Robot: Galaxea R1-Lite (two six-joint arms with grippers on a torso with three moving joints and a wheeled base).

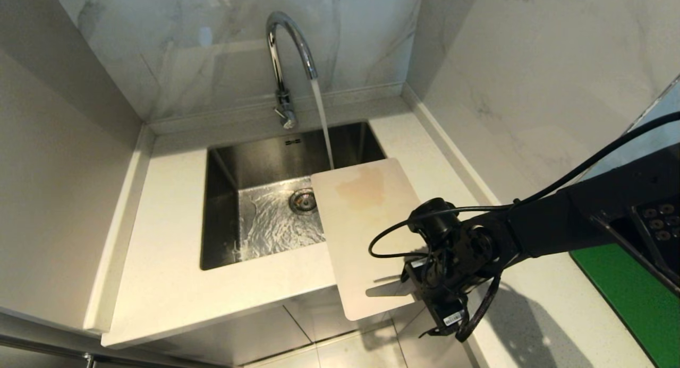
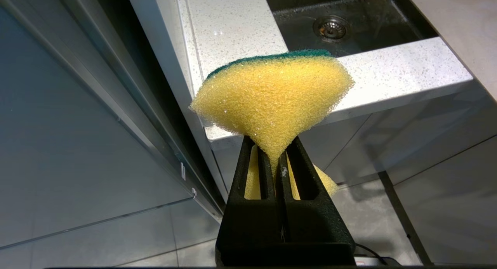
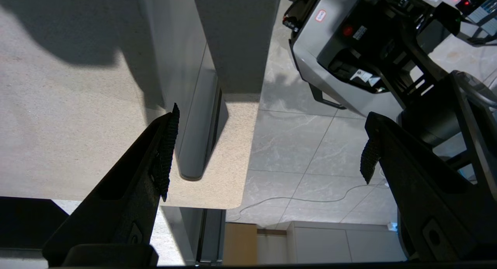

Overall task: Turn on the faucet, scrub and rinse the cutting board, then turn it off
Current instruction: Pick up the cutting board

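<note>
Faucet [image 1: 289, 54] stands at the far edge of the sink [image 1: 223, 198], water running in a steady stream [image 1: 322, 123] from the spout down to the far edge of the cutting board [image 1: 361, 235]. Board lies flat on the white surface [image 1: 159, 262] at the sink's right rim; its far end juts over the basin, its near end overhangs the surface's near edge above the tiled floor. A tan stain [image 1: 364, 190] marks the far part of the board. Water ripples across the basin floor around the drain [image 1: 303, 199].

Right hand [image 1: 411, 277] sits at the board's near right corner, fingers spread wide, holding nothing. Its black arm and looped cable cross over the surface to the right, hiding part of it.

Right wrist view shows what the head view does not: both fingers [image 3: 165, 160] far apart, the board's slot handle [image 3: 200, 144] and rounded corner between them, the robot's base beyond.

Left hand [image 2: 277, 166] appears only in its wrist view, low by the surface's near edge, pressed together on a yellow-and-green sponge [image 2: 271, 98].
</note>
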